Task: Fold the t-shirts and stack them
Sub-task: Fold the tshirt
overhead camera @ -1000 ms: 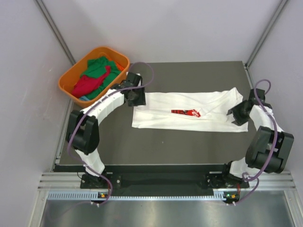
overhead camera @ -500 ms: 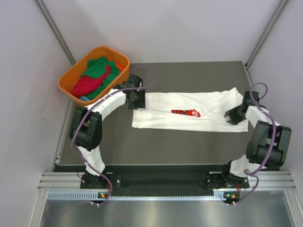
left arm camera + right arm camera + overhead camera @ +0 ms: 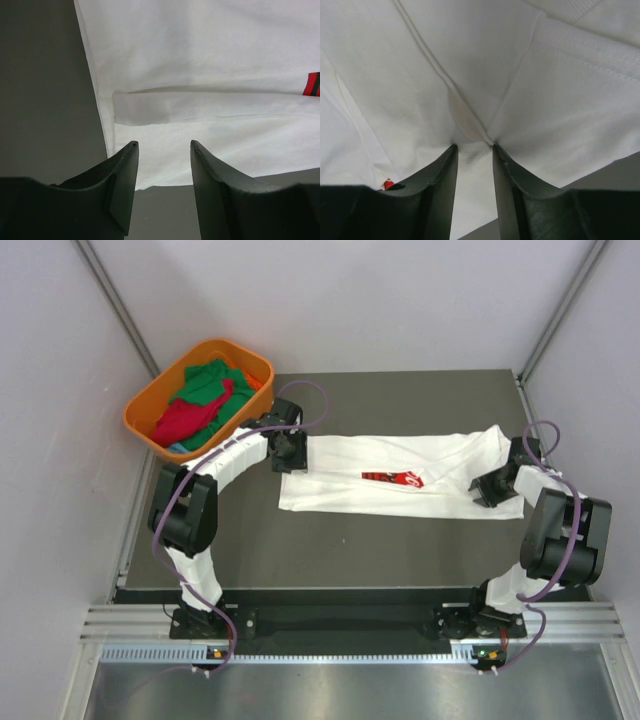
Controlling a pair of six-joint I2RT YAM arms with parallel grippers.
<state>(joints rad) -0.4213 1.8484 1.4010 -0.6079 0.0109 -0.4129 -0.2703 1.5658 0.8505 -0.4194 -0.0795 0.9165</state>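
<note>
The white t-shirt (image 3: 360, 495) lies flat across the dark table, folded into a long band, with its red print (image 3: 395, 478) near the middle. My left gripper (image 3: 293, 452) hovers over the shirt's left end; in the left wrist view (image 3: 164, 145) its jaws stand apart above the cloth (image 3: 200, 75) and hold nothing. My right gripper (image 3: 487, 490) is down on the shirt's right end; in the right wrist view (image 3: 473, 146) its jaws are drawn close, with cloth (image 3: 470, 75) puckered between the tips. A green t-shirt (image 3: 210, 380) and a red t-shirt (image 3: 185, 420) lie in the basket.
The orange plastic basket (image 3: 140, 420) stands at the table's back left corner, just behind my left arm. Grey walls close in the table on the left, back and right. The dark table top (image 3: 380, 550) shows in front of the shirt.
My right gripper has moved left and down onto the shirt's right end. My left gripper has shifted slightly at the shirt's left end. The shirt lies as before.
</note>
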